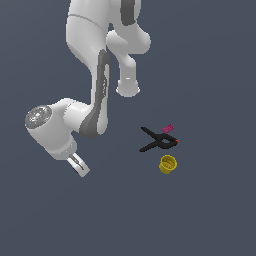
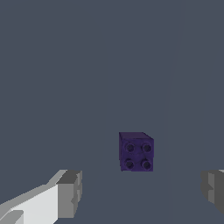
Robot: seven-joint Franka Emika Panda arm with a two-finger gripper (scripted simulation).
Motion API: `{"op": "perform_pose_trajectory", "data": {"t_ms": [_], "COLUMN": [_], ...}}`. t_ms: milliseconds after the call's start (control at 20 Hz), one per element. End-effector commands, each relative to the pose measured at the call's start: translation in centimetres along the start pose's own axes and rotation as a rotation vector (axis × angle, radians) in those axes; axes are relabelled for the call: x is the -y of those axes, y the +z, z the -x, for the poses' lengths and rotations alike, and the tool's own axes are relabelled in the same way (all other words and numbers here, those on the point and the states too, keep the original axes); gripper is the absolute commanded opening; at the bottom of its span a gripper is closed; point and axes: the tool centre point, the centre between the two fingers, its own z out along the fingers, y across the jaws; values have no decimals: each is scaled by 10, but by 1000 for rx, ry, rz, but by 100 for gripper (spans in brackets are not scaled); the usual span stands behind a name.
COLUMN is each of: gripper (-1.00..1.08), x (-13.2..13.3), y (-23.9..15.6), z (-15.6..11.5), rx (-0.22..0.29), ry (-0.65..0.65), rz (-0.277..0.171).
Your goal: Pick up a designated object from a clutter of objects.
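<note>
**Jaws spread over the purple block**

Exterior view: the white arm bends low, its gripper (image 1: 80, 165) near the grey worktop (image 1: 210, 215), well apart from the clutter — a black clamp (image 1: 159, 140) with a red tip, a magenta block (image 1: 168, 128) touching it, a yellow cup (image 1: 168, 164) just beside. No purple block shows here.

Wrist view: the jaws stand spread, the dark purple block (image 2: 136, 151) between them — four studs, no writing.
</note>
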Motion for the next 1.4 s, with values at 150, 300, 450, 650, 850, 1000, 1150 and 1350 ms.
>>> {"op": "perform_pose_trajectory", "data": {"t_ms": [150, 300, 450, 650, 850, 1000, 1150, 1350], "gripper": [100, 100, 100, 100, 100, 100, -100, -100], "x": [-5, -5, -5, -5, -6, -5, -5, -5], "y": [9, 9, 18, 39, 55, 59, 59, 59], "z": [-4, -3, -3, -3, -3, -4, -4, -4], "rx": [-4, -2, -2, -3, -4, -4, -4, -4], "ry": [20, 17, 17, 19, 20, 20, 20, 20], "rz": [2, 2, 2, 2, 2, 2, 2, 2]}}
